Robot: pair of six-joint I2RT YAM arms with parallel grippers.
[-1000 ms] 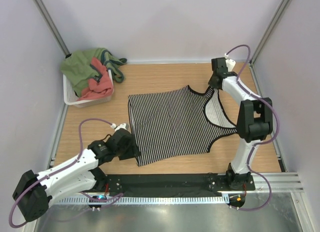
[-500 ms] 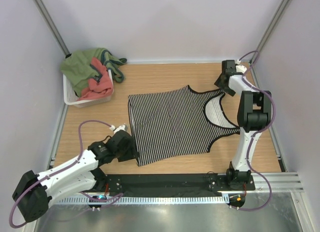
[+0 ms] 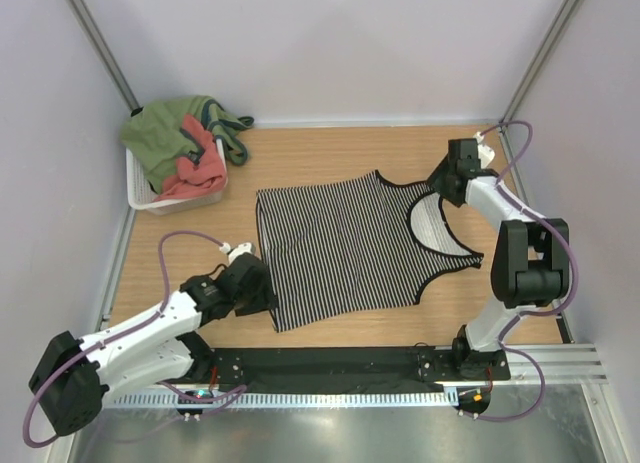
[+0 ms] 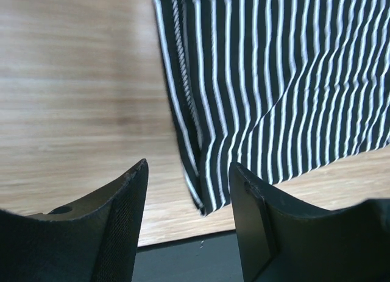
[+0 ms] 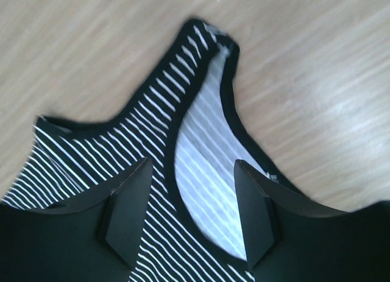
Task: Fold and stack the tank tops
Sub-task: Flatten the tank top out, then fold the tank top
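Both jaws released, nothing gripped. Top view: left gripper (image 3: pixel 262 295) low at the near-left corner of the striped tank top (image 3: pixel 340 245), arm folded, elbow out to the far left. Right gripper (image 3: pixel 443 186) at the far-right strap, arm folded upright, elbow high. Top spread flat on wood table (image 3: pixel 330 148), pale walls (image 3: pixel 320 43) around. White basket (image 3: pixel 138 191) far left holds the salmon-red tank top (image 3: pixel 195 173) and green cloth (image 3: pixel 160 138).

Left wrist view: fingers (image 4: pixel 122 203) apart over bare wood, hem corner (image 4: pixel 204 200) between and just beyond the tips, not touched.

Right wrist view: fingers (image 5: pixel 131 203) spread above the neckline, shoulder strap (image 5: pixel 210 47) lying flat beyond them.
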